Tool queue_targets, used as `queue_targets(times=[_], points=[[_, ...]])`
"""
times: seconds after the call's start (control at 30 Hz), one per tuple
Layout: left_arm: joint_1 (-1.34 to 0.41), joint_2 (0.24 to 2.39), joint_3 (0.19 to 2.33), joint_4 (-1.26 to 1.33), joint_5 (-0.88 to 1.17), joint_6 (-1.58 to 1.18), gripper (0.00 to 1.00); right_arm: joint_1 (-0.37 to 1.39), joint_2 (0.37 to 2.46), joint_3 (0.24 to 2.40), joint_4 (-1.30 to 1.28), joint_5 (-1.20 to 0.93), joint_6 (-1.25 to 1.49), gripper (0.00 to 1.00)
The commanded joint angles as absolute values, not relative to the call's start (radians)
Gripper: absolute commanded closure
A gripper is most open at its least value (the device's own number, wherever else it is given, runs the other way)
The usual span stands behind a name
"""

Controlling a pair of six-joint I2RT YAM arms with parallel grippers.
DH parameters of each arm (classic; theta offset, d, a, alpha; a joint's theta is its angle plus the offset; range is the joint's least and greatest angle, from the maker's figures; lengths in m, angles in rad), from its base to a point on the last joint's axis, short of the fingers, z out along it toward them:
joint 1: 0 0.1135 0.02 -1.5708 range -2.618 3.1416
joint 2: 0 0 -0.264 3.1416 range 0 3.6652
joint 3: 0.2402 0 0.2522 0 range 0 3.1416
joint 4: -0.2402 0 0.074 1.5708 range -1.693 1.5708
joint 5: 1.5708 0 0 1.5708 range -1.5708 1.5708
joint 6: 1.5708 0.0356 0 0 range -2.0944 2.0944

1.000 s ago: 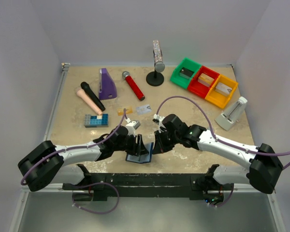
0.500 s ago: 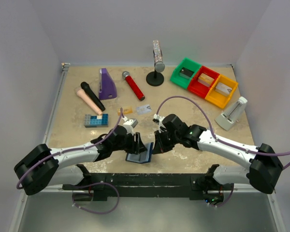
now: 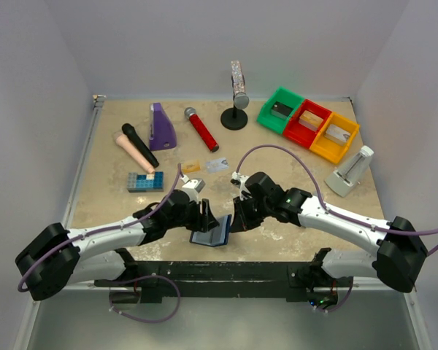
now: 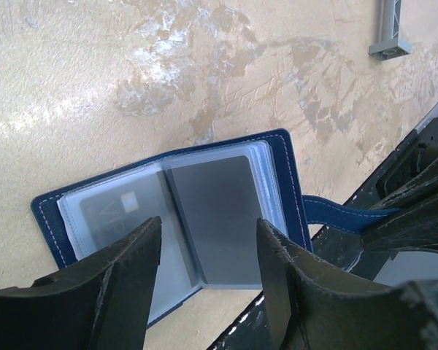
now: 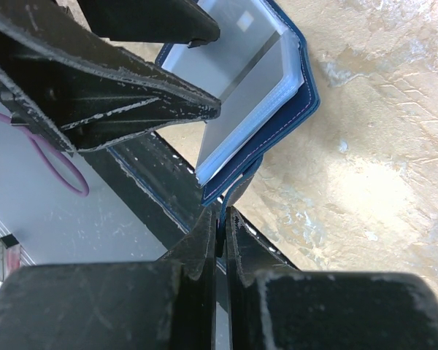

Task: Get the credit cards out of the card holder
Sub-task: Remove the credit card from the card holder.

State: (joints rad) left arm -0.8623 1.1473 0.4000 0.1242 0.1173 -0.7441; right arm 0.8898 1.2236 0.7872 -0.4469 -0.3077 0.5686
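The card holder (image 4: 204, 211) lies open on the desk (image 4: 131, 73), directly below the left pincer (image 4: 208, 237), whose jaws stand spread above its clear sleeves. 1 grey credit card (image 4: 215, 219) sits in the sleeve between that pincer's tips (a 2nd shows faintly in the sleeve to the left). The right pincer (image 5: 220, 222) is pressed together on the snap tab (image 5: 237, 182), with the holder just ahead of its tips.

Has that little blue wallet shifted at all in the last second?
No. The card holder lies at the same spot as before, open, just beyond the black rail that runs between the arm bases.
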Motion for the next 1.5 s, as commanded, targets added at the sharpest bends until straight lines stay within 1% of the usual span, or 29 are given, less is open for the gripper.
queue_targets(times=[0.0, 0.3, 0.7, 0.93, 1.13, 1.23, 1.27, 1.47], points=[[-0.877, 1.121, 0.431, 0.143, 0.112, -0.71, 0.41, 0.891, 1.192, 0.825, -0.423, -0.328, 0.568, 1.0], [-0.933, 1.152, 0.453, 0.126, 0.086, -0.709, 0.41, 0.891, 1.197, 0.839, -0.428, -0.334, 0.568, 1.0], [-0.95, 1.173, 0.462, 0.104, 0.071, -0.699, 0.42, 0.891, 1.207, 0.848, -0.44, -0.333, 0.563, 1.0], [-0.95, 1.167, 0.463, 0.063, 0.029, -0.692, 0.44, 0.893, 1.21, 0.848, -0.44, -0.331, 0.563, 1.0], [-0.95, 1.131, 0.468, 0.034, 0.005, -0.681, 0.44, 0.893, 1.207, 0.844, -0.443, -0.327, 0.561, 1.0], [-0.95, 1.114, 0.483, 0.002, -0.052, -0.67, 0.44, 0.891, 1.204, 0.841, -0.442, -0.324, 0.561, 1.0], [-0.95, 1.109, 0.488, -0.046, -0.066, -0.667, 0.44, 0.891, 1.203, 0.838, -0.443, -0.322, 0.561, 1.0], [-0.95, 1.108, 0.526, -0.142, -0.17, -0.655, 0.46, 0.891, 1.197, 0.833, -0.445, -0.316, 0.558, 1.0]])
